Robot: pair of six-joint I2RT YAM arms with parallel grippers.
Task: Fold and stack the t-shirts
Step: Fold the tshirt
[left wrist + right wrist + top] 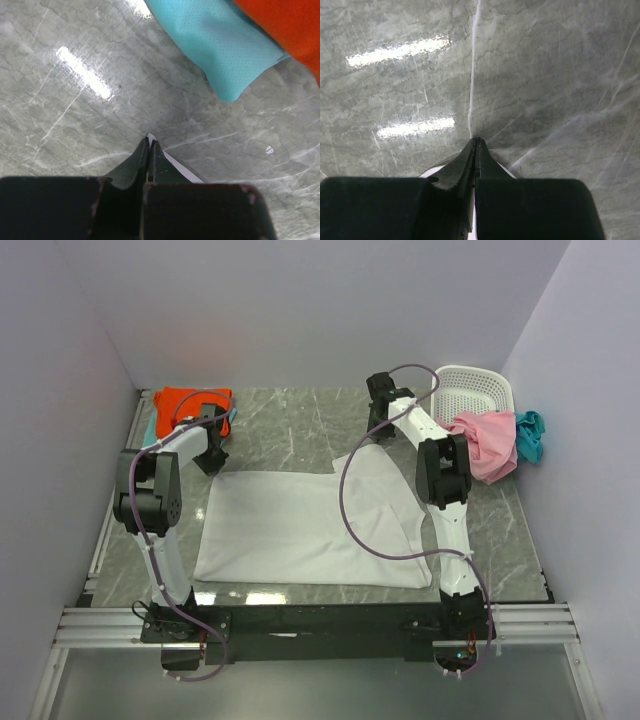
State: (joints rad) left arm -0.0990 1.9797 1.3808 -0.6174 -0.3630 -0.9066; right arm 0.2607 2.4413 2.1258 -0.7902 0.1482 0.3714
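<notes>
A large white t-shirt point(300, 525) lies spread flat in the middle of the marble table. My left gripper point(210, 462) is at its far left corner, shut, with a sliver of white cloth point(150, 136) pinched at the fingertips point(150, 142). My right gripper point(378, 430) is at the shirt's far right sleeve, also shut; white cloth point(432, 171) shows under and between its jaws point(477, 142). A folded orange-red t-shirt point(190, 402) lies on a pale aqua one point(215, 45) at the far left corner. Pink point(490, 445) and teal-blue point(531, 434) t-shirts hang from the basket.
A white perforated laundry basket point(472, 390) stands at the far right by the wall. Grey walls close the table on three sides. A purple cable point(345, 510) from the right arm loops over the white shirt.
</notes>
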